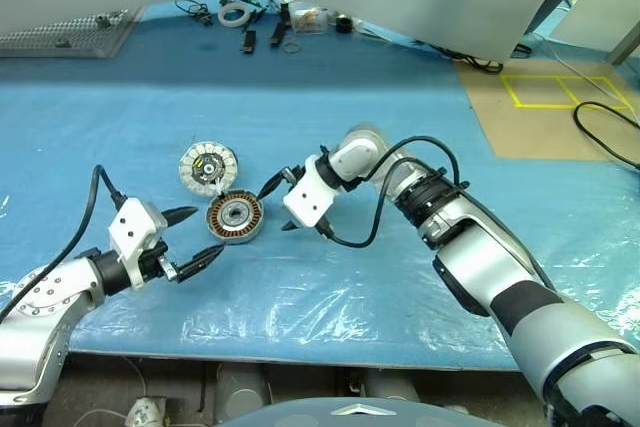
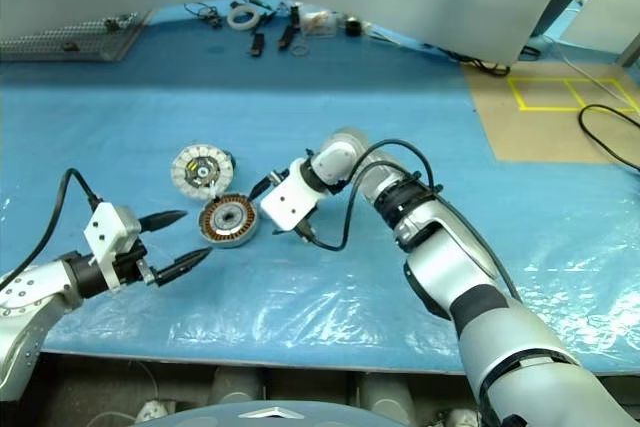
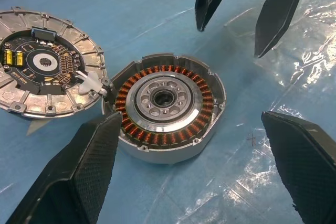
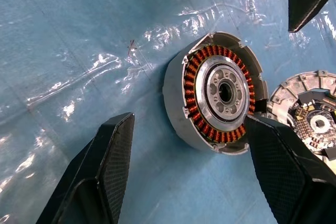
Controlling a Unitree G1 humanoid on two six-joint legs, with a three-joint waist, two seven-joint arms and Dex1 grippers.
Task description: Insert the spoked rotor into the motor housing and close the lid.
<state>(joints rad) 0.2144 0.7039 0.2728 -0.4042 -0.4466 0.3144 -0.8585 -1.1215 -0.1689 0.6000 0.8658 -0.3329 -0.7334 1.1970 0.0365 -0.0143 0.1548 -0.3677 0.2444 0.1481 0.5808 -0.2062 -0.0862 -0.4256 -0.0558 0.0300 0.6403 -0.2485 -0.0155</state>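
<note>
**Housing sits free between two spread grippers**

The motor housing (image 1: pixel 235 216) lies flat on the blue sheet (image 1: pixel 400 127), windings up. Touching its far-left edge is the lid (image 1: pixel 208 167), segmented face up. Left gripper (image 1: pixel 192 238) hovers just left, fingers spread; right gripper (image 1: pixel 291 202) just right, fingers apart, empty, its fingertips partly hidden behind its body.

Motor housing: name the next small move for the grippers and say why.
Probably send the open right gripper toward the rim of the motor housing, which lies beside the lid, segmented face up. The housing's windings are uncovered, a silver hub sits inside, and the right gripper hovers open just right of it, gripping nothing.
</note>
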